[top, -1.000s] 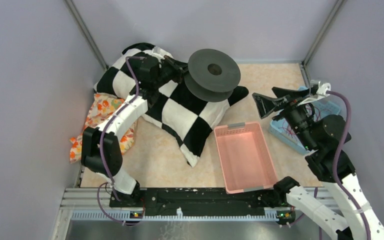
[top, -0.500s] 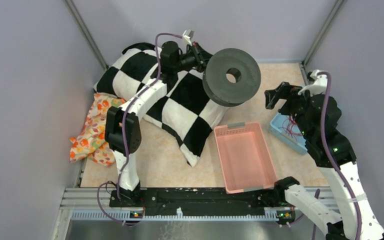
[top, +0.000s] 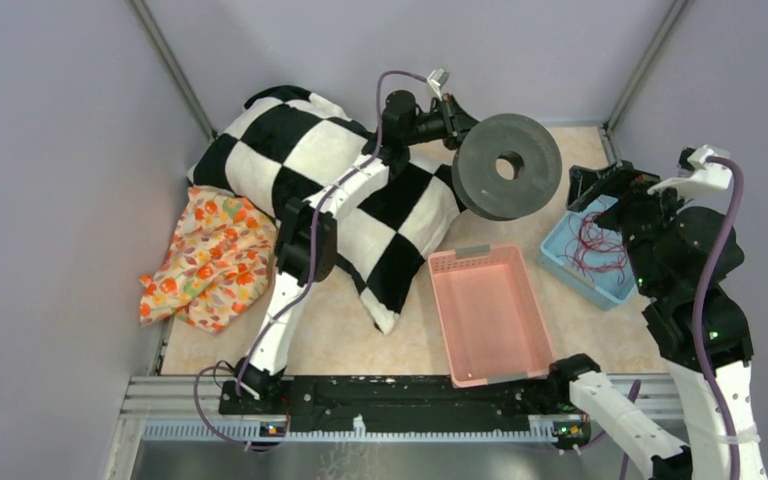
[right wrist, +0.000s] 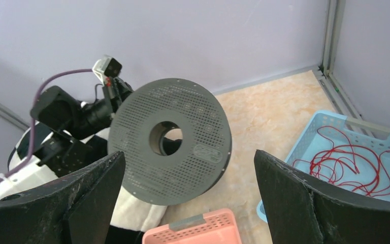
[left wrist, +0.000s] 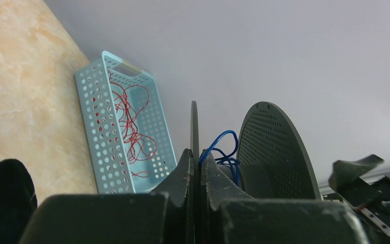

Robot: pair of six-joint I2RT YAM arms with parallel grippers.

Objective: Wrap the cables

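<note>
Holding a grey spool (top: 508, 165) clear of the table, the left gripper (left wrist: 197, 158) is clamped tight on one thin flange. Between the flanges, loops of blue cable (left wrist: 222, 148) lie loosely against the hub; how much is wound cannot be told. Red wire (top: 594, 245) lies tangled and unwound in the blue basket (top: 615, 292), near the spool. Right gripper (right wrist: 187, 156) hangs close to that basket, facing the spool, jaws wide apart and holding nothing. Assessment: wrapping is at an early stage; the red wire has yet to be picked up and wound.
</note>
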